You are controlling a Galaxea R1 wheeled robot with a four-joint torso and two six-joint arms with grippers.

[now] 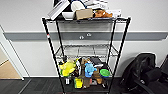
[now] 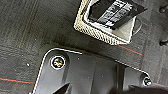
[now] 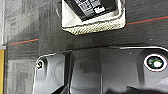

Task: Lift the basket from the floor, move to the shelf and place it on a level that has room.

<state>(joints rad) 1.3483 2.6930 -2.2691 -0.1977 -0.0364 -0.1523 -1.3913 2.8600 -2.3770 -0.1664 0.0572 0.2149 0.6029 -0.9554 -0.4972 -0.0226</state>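
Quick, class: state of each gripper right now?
Left gripper: cannot be told; the basket sits on the floor.
Right gripper: open.

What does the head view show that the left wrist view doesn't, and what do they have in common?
Head view alone: the tall black wire rack, its bare middle wire tier, a top tier with a white bowl and boxes, a bottom tier crowded with colourful toys, plus the white wall.

Left wrist view alone: the small beige woven basket with black contents, sitting on the floor.

Both: the dark charcoal carpet.
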